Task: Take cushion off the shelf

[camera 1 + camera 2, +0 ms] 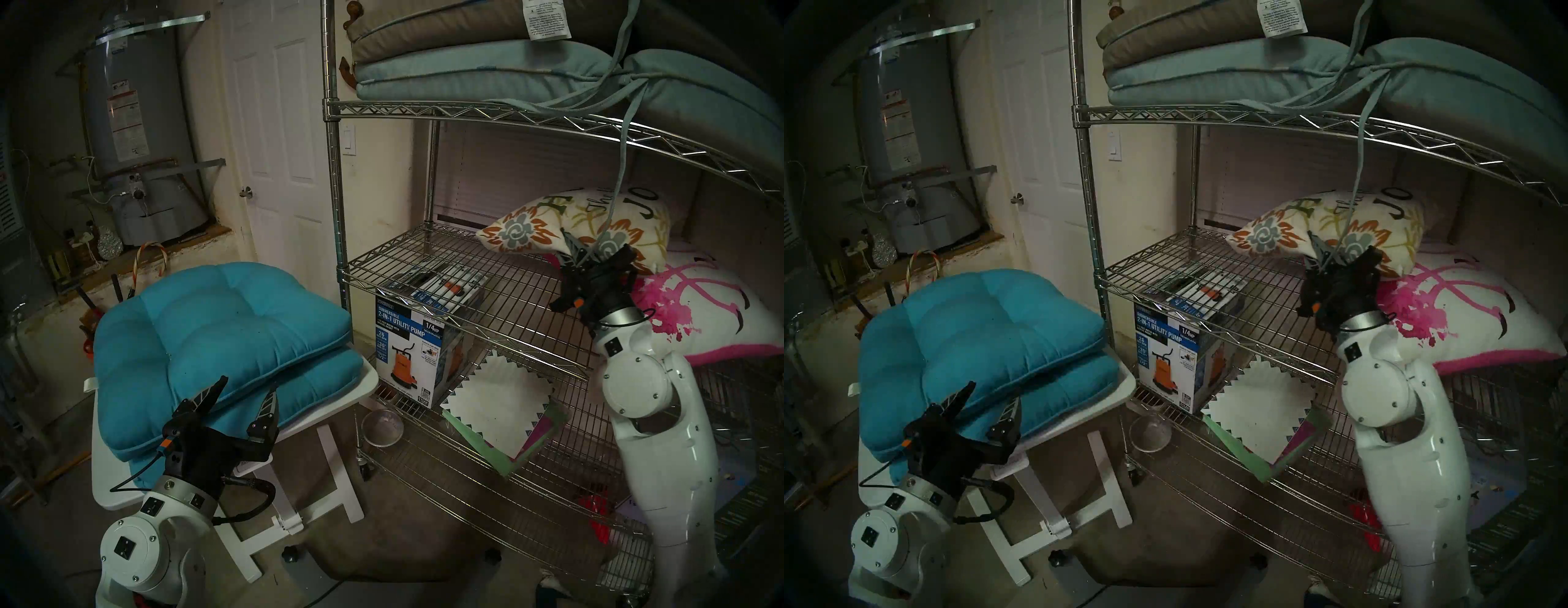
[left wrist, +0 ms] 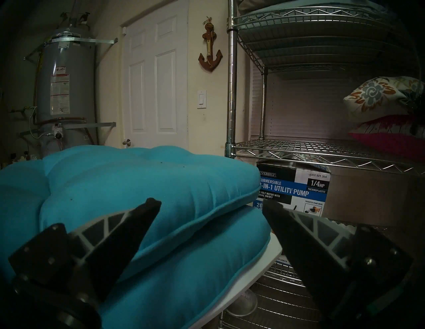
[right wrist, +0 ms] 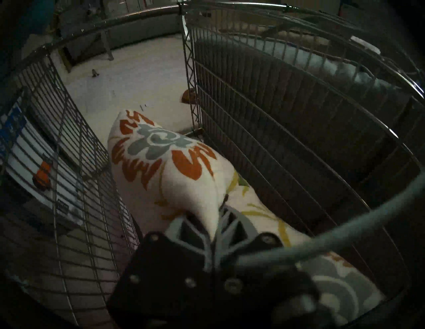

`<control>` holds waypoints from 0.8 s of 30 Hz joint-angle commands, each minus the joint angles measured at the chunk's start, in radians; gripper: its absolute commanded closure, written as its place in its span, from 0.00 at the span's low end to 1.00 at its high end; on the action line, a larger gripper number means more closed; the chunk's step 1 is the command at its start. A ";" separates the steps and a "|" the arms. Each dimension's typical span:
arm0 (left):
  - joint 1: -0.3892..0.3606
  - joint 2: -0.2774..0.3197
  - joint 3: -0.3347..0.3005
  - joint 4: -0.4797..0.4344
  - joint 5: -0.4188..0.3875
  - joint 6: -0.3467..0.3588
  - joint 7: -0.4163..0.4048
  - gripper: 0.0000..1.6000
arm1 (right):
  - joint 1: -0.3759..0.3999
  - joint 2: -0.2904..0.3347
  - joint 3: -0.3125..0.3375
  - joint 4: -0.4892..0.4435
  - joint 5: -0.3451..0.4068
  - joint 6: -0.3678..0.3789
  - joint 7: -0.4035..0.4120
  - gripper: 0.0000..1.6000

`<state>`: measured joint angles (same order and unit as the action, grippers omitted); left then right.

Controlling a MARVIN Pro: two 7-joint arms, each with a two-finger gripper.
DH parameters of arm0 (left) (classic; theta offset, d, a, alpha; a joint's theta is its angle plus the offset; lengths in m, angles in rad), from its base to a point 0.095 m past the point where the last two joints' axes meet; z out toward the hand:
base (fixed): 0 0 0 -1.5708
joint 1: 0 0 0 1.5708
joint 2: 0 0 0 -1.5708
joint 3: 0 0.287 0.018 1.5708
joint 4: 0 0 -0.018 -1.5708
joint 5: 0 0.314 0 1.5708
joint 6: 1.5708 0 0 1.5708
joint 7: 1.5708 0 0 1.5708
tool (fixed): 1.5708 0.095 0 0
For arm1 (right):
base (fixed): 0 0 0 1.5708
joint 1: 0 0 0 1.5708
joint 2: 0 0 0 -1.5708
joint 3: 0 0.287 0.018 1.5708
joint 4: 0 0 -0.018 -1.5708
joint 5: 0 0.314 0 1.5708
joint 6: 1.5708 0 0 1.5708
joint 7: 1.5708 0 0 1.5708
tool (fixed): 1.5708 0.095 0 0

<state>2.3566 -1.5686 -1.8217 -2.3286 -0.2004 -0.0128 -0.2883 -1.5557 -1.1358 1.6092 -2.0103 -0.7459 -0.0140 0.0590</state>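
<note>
Floral cushion (image 1: 581, 229) pinched at its lower edge by your right hand (image 1: 579, 254), lifting it clear of the pink cushion (image 1: 700, 314) on the shelf (image 1: 466, 271) | left hand (image 1: 244, 399) spread wide, idle at 7 o'clock beside the teal cushions (image 1: 212, 322) stacked on the counter (image 1: 365, 382)

The two head views look down from above and forward, nearly alike, taking in the white table (image 1: 369, 378) at left and the wire shelf (image 1: 466, 271) at right; the left wrist view sits low and level, near the blue cushions (image 2: 138, 183), facing the far door (image 2: 158, 75), sharing shelf and table; the right wrist view, turned on its side, looks close along the flowered pillow (image 3: 165, 160) between shelf tiers.
</note>
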 commanded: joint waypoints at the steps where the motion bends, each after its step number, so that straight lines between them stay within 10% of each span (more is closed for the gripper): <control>1: -0.001 -0.001 -0.001 -0.020 0.000 -0.003 0.001 0.00 | 0.114 -0.065 -0.130 0.030 -0.039 0.015 -0.027 1.00; 15: -0.001 -0.001 -0.001 -0.021 0.000 -0.003 0.001 0.00 | 0.193 -0.185 -0.339 0.230 -0.121 0.022 -0.099 1.00; 24: -0.001 -0.001 -0.001 -0.021 0.000 -0.003 0.001 0.00 | 0.283 -0.208 -0.332 0.420 -0.156 -0.025 -0.142 1.00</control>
<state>2.3566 -1.5687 -1.8218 -2.3292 -0.2004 -0.0128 -0.2884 -1.3782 -1.3035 1.2596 -1.6770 -0.8823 -0.0016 -0.0493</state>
